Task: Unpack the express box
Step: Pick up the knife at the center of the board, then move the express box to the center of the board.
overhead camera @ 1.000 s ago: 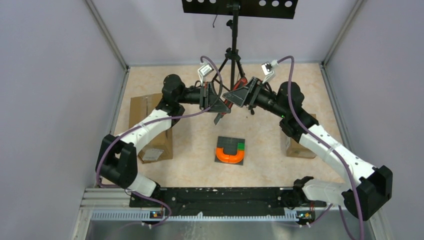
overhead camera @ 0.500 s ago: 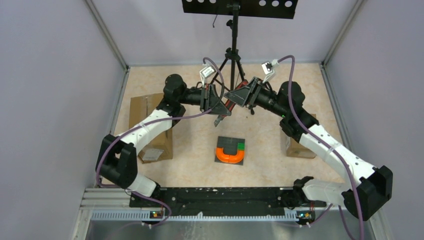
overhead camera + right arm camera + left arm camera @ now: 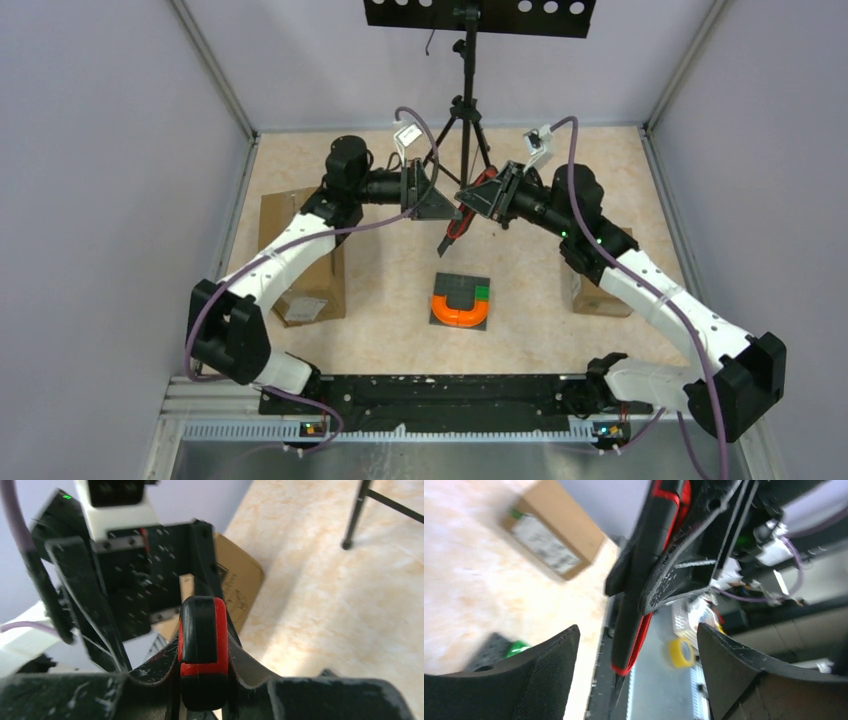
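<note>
Looking down from the top camera, the right gripper [image 3: 470,203] is pinched onto a red-and-black utility knife [image 3: 450,235] over the middle of the table, while the left gripper [image 3: 443,207] sits just beside it, spread wide and holding nothing. The left box [image 3: 300,255] lies under the left arm and the right box [image 3: 600,292] under the right forearm, with an orange U-shaped piece [image 3: 460,312] on the table between them. The left wrist camera shows its own fingers [image 3: 529,675] well apart on either side of the knife [image 3: 644,555], and the right box [image 3: 551,535] blurred beyond. The right wrist camera shows the knife [image 3: 202,645] gripped tight between its fingers, with the left box [image 3: 240,587] behind.
</note>
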You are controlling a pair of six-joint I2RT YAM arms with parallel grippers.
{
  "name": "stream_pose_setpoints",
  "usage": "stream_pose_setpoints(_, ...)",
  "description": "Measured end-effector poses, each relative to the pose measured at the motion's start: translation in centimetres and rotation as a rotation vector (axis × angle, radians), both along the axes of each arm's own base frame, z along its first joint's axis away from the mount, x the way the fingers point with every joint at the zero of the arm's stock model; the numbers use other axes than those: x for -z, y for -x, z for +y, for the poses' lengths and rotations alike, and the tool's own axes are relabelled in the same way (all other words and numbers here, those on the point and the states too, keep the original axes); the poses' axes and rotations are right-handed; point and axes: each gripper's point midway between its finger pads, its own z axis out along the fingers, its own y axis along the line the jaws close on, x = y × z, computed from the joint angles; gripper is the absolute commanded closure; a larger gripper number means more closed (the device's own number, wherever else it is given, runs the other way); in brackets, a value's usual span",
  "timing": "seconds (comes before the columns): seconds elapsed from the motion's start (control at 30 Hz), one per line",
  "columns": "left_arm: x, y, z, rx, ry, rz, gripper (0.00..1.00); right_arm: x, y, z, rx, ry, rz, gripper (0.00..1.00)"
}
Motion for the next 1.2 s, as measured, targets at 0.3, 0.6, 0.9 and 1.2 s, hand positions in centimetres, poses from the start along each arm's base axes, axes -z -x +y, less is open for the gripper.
stream_pose_setpoints(0.3, 2.2, -9.1, 9.2, -0.806, -0.35, 0.032, 0.02, 4.5, -0.9, -3.2, 0.137, 0.233, 0.032, 1.0)
stream_pose_setpoints(0.6, 4.7, -9.3, 30.1, -1.605, -0.716, 0.154, 0.02, 5.3, 0.0, -5.0, 0.182, 0.33, 0.017, 1.0)
stream_pose_setpoints(0.9, 7.9, -4.4, 42.2, -1.943, -0.84, 0.355, 0.02, 4.7, 0.9, -5.7, 0.185, 0.338, -0.005, 1.0)
stream_pose_setpoints(1.2, 14.5, -3.2, 40.8, -1.836, -0.579, 0.611, 0.02, 6.3, 1.7, -5.4, 0.138, 0.357, 0.017, 1.0)
